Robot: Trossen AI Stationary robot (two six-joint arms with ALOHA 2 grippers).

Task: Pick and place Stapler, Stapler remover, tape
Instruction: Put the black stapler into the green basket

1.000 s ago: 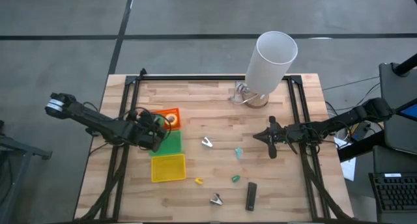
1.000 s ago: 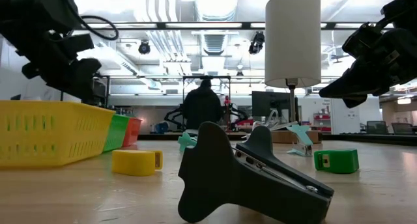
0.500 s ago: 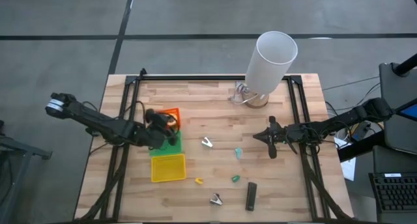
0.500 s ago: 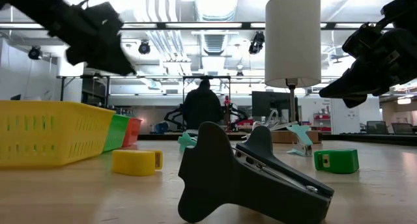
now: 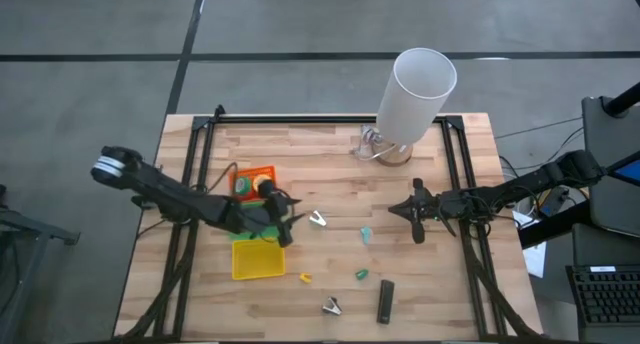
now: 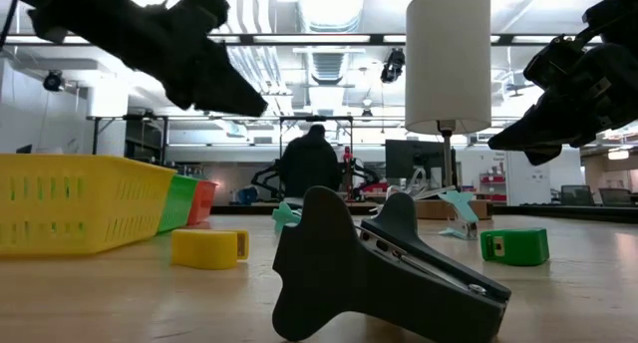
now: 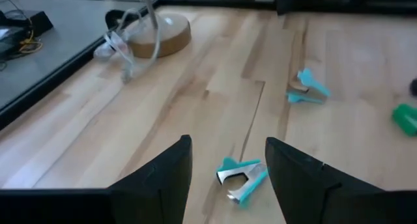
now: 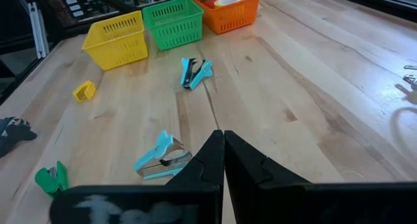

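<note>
High view: the left end effector [image 5: 285, 224] hovers open beside the green basket [image 5: 262, 220]; the right end effector [image 5: 414, 216] waits closed; the stapler [image 5: 385, 301] lies on the counter [image 5: 330, 174].

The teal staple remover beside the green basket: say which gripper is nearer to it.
Left. The left gripper hangs open just beside the staple remover, on its basket side. The right gripper, shut, waits farther off toward the table's right edge.
</note>
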